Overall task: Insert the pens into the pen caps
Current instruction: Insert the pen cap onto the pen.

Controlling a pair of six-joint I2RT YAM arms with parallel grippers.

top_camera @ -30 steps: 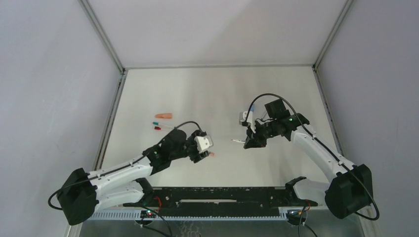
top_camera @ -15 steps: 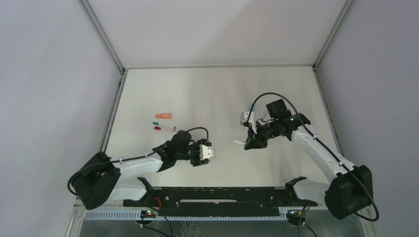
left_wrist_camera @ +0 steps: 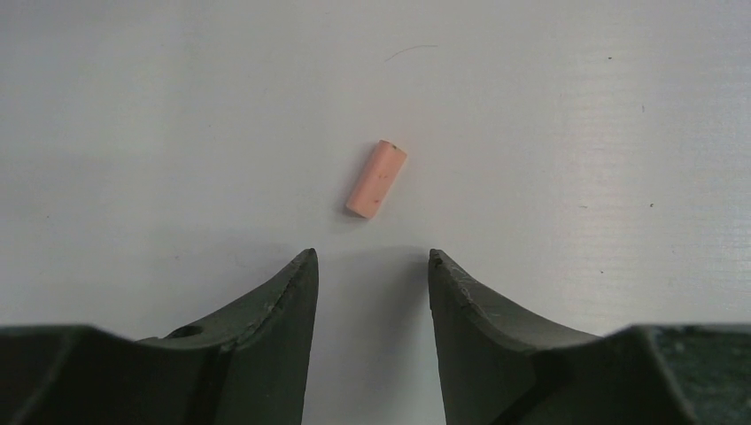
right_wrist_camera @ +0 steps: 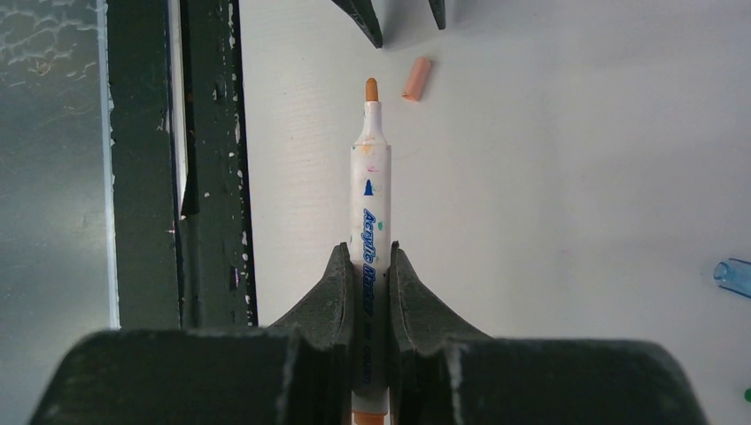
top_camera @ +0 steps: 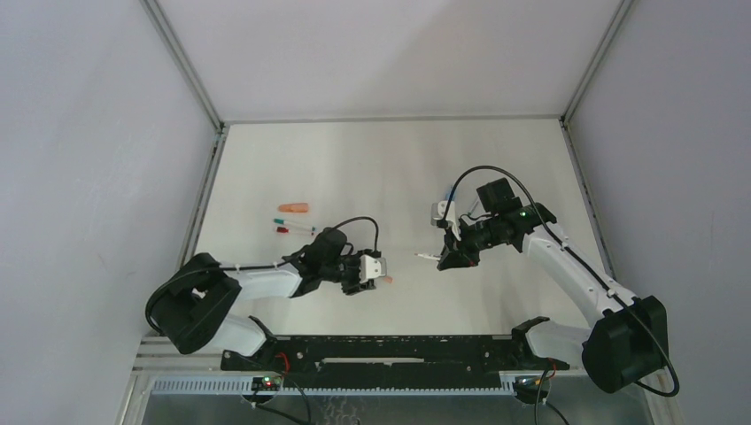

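Cropped at right edge: pale blue tube point(right_wrist_camera: 733, 276), probably a cap. Clamped between right fingers point(right_wrist_camera: 332, 301): white pen point(right_wrist_camera: 369, 177), orange tip bare, rear hidden. Flat on bench point(left_wrist_camera: 576, 106) before parted left fingers point(left_wrist_camera: 274, 336): salmon cap point(left_wrist_camera: 376, 180).

A pale worktop point(top_camera: 381, 168) (flecked with tiny dark specks) lies between grey walls point(top_camera: 80, 177), a black rail point(top_camera: 354, 350) along its near edge

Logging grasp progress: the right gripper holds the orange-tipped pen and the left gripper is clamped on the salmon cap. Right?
Not quite. The left gripper is not clamped on the salmon cap: the left wrist view shows its jaws open and the cap lying on the table beyond them, untouched. The right gripper does hold the orange-tipped pen.
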